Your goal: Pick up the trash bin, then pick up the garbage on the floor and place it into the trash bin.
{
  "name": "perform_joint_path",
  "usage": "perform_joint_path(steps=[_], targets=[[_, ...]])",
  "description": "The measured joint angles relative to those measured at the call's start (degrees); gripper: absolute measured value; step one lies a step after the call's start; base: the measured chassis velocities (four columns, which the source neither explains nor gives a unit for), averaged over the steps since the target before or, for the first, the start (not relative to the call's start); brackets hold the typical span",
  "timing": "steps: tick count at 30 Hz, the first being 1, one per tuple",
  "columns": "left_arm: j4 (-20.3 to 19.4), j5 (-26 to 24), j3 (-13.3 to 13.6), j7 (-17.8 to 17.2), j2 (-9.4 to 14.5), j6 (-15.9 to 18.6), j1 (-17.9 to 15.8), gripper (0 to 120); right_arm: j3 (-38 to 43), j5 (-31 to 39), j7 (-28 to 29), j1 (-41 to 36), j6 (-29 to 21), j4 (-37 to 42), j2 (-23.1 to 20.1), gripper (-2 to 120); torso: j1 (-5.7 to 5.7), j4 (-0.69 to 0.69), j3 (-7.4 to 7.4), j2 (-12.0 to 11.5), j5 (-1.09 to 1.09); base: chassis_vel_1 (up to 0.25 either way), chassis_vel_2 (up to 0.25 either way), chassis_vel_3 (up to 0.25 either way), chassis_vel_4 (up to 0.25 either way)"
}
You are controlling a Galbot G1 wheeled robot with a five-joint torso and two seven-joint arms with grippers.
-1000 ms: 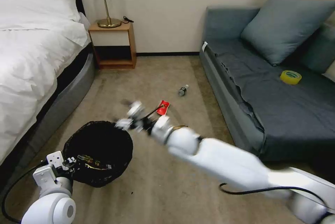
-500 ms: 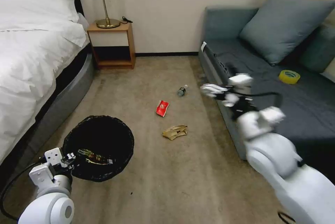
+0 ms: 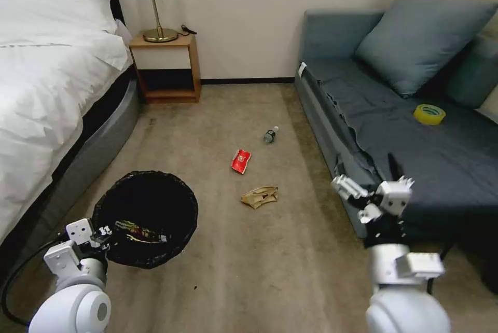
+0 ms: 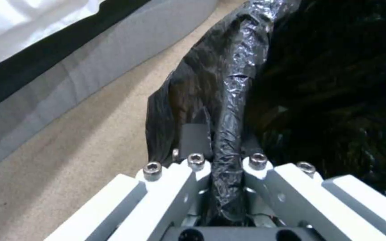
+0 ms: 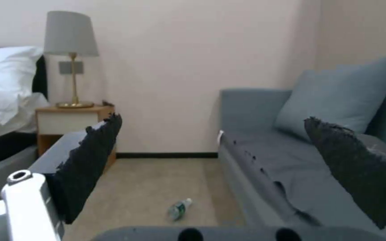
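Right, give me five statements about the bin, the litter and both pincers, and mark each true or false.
1. The left pincer is shut on the trash bin's bag-covered rim. True.
2. The right pincer holds the red snack packet. False: it is open and empty, raised beside the sofa; the packet lies on the carpet.
3. A snack wrapper lies inside the bin. True.
4. The small bottle stands on the nightstand. False: it lies on the floor near the sofa.
5. The crumpled tan paper lies on the floor between bin and sofa. True.
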Motion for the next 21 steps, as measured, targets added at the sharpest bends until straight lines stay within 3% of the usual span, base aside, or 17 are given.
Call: perform_joint_path(steps=[12, 21], targets=[[0.1, 0.0, -0.3, 0.0, -0.1, -0.2, 0.2, 2, -0.8, -0.2, -0.7, 0.8, 2.0, -2.6, -0.1, 100, 0.00, 0.00, 0.00, 0.0, 0.02, -0.029, 0.030, 0.033, -0.023], [0.5, 0.0, -0.5, 0.0, 0.0, -0.3, 0.2, 2, -1.4, 0.4, -0.9, 2.2, 1.9, -3.9, -0.9, 100, 0.00, -0.01, 0.01, 0.0, 0.01, -0.202, 0.191, 0.198, -0.190]])
